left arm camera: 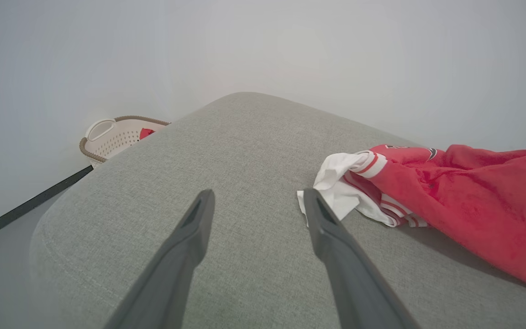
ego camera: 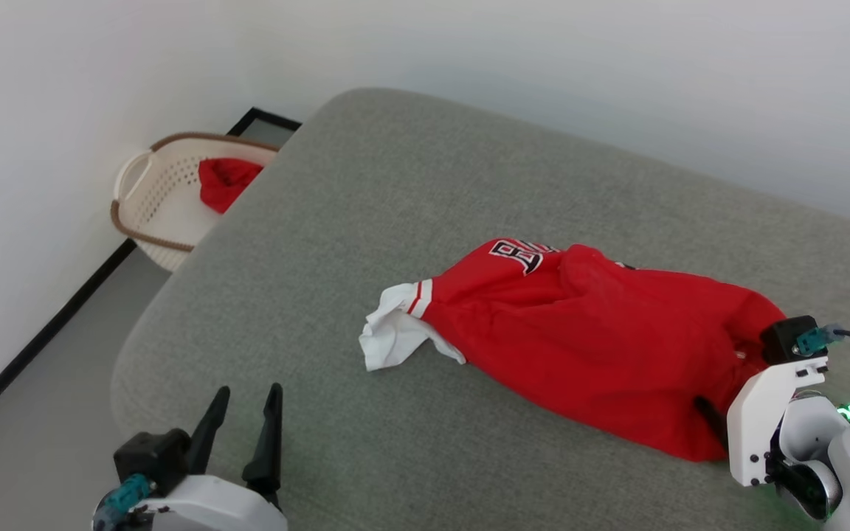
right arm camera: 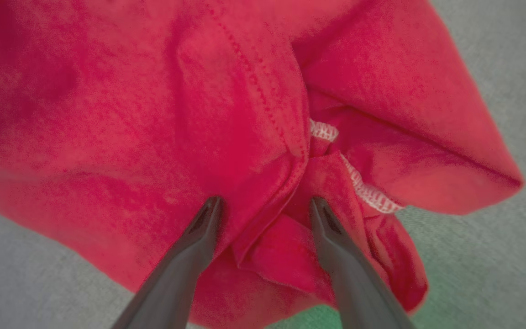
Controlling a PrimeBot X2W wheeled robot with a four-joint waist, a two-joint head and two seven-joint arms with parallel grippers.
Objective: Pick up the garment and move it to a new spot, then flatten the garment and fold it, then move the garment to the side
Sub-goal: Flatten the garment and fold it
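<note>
your garment (ego camera: 580, 332) lies bunched on the grey cushion (ego camera: 395, 184), its lettering mostly folded out of sight. the right gripper (right arm camera: 265, 201) stands spread over the red hem folds, perhaps touching cloth; the left gripper (ego camera: 248, 389), also spread, hovers near the white sleeve (ego camera: 395, 335).

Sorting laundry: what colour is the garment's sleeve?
Sleeve: white, red-striped cuff; left wrist view shows best.

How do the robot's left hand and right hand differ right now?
The left hand is over bare cushion, beside the garment; the right hand is on the garment's red hem. The left hand's fingers straddle nothing; the right hand's straddle a red fold. Both are open.
</note>
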